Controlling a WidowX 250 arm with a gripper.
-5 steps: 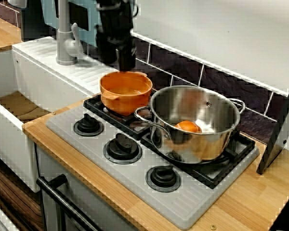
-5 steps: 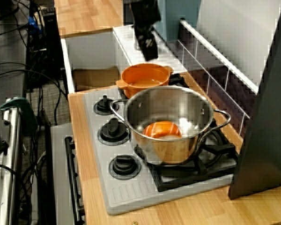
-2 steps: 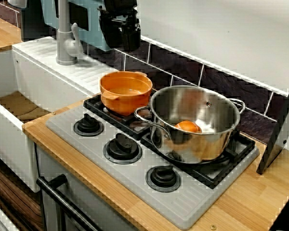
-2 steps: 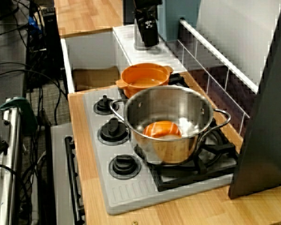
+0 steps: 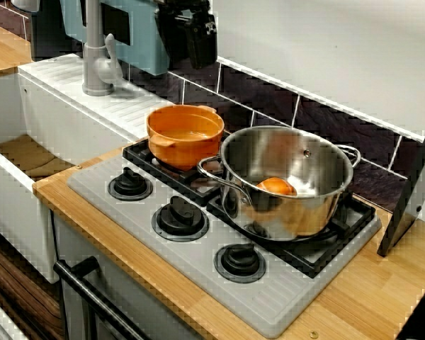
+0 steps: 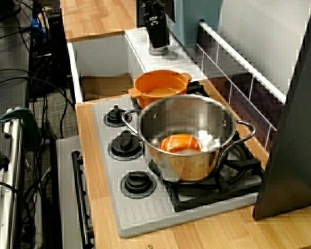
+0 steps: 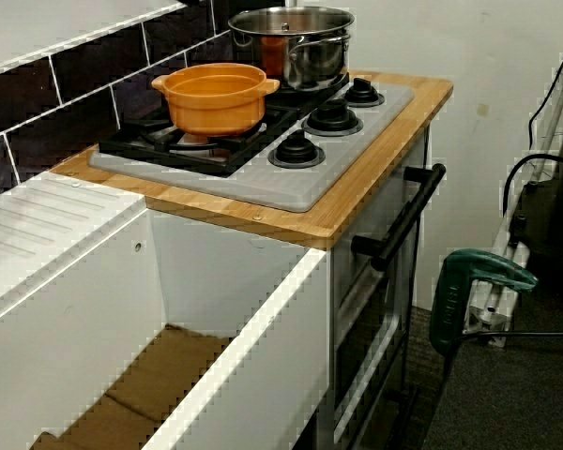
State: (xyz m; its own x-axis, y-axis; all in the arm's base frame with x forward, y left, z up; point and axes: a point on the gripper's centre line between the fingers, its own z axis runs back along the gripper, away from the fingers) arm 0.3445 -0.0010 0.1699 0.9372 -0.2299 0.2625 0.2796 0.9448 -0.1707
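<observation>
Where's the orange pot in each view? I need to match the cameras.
View facing the tiled wall: orange pot left of centre, on the stove's left grate.
View along the counter: upper centre, behind the steel pot.
View from the sink end: upper left, the nearer pot.
Shared landmark: the steel pot beside it.

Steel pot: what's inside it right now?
One round orange item sits on the steel pot's floor. The near wall hides its lower part, so what it is cannot be told.
</observation>
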